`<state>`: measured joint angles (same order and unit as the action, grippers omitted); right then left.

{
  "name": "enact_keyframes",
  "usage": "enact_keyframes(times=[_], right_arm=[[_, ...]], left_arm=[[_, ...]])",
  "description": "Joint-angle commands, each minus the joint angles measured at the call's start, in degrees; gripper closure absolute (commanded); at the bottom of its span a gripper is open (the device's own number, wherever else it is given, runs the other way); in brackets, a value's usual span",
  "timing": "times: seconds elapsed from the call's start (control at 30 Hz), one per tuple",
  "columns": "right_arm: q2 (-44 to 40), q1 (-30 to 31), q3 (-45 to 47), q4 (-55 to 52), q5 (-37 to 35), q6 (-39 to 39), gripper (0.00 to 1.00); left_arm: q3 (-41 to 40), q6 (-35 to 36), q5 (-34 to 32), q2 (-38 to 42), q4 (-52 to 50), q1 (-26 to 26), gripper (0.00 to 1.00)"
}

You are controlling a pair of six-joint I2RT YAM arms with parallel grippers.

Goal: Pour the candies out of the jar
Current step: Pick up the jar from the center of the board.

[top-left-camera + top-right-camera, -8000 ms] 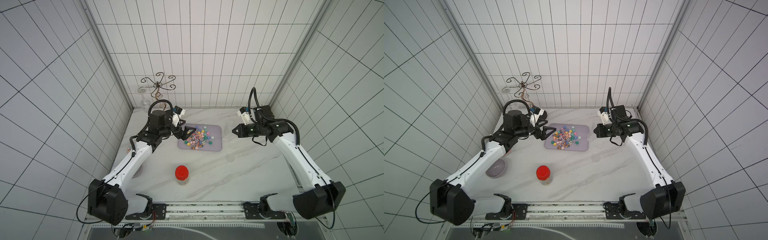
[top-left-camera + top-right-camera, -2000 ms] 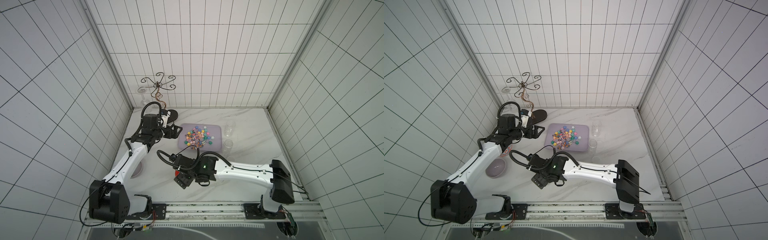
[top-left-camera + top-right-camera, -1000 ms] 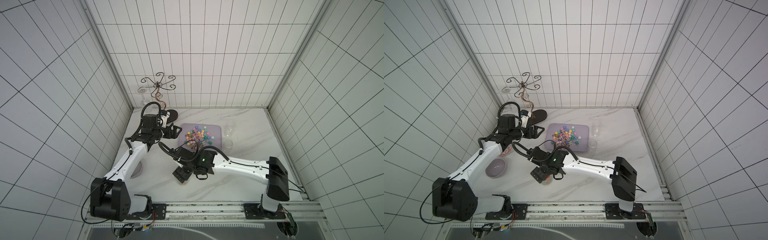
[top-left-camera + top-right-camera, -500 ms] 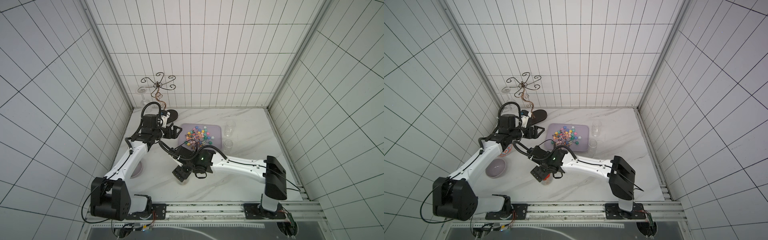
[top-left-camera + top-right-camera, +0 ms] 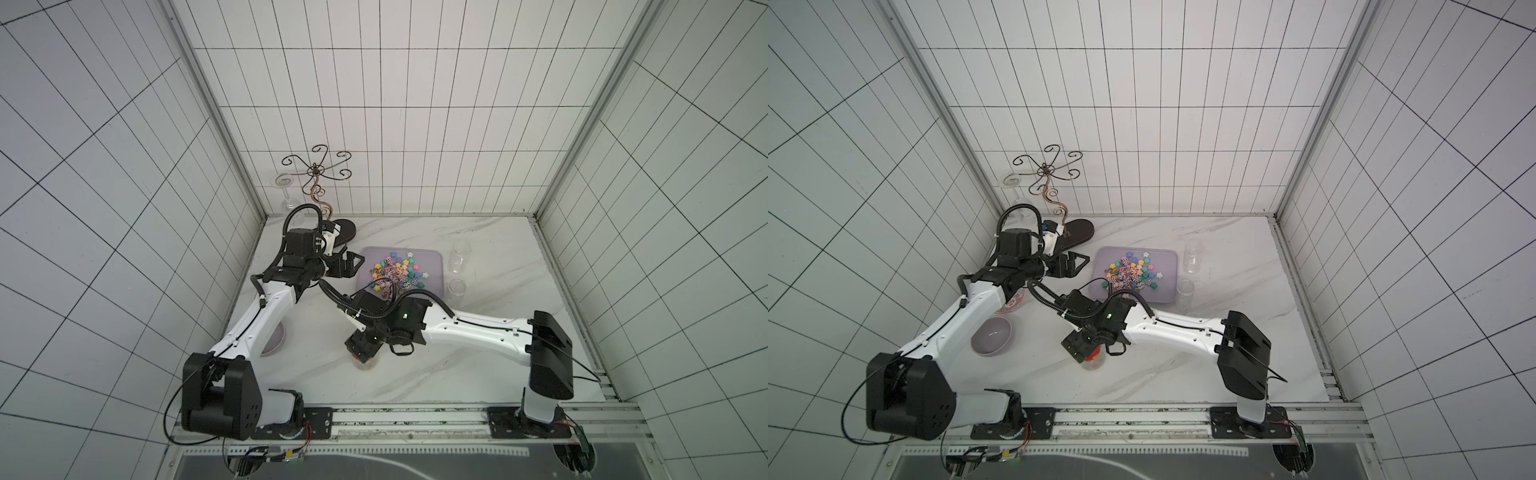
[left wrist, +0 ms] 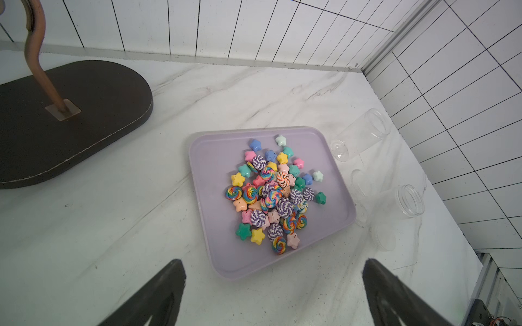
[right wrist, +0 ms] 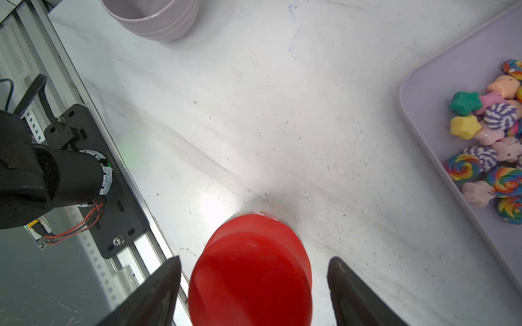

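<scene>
The marble worktop (image 5: 498,257) carries a lilac tray (image 6: 209,158) toward the middle of its back edge. The left gripper (image 6: 271,264) hangs just off the tray's side nearest the left edge, jaws spread fully wide and empty. Nearer the front edge, the right gripper (image 7: 253,258) straddles the red-lidded jar (image 7: 251,282), jaws open with a gap showing at each finger, so it grips nothing. The candies (image 6: 271,192) lie heaped on the tray, well apart from that jar.
</scene>
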<state>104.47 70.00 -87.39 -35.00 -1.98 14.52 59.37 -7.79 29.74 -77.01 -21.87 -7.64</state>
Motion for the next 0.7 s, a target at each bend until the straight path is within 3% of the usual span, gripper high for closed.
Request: enact_keyframes(times=[0.0,0.33,0.67], right_arm=[[-0.1,-0.3,3.2,0.1,0.9,0.2,0.17],[-0.6,-0.3,4.8,0.2,0.4,0.5,0.18],[-1.2,-0.3,5.0,0.3,0.9,0.4,0.34]], left_arm=[[0.3,-0.5,0.9,-0.7,0.2,0.4,0.03],[0.2,-0.6,1.1,-0.9,0.2,0.4,0.03],[0.2,-0.6,1.2,-1.0,0.2,0.4,0.03]])
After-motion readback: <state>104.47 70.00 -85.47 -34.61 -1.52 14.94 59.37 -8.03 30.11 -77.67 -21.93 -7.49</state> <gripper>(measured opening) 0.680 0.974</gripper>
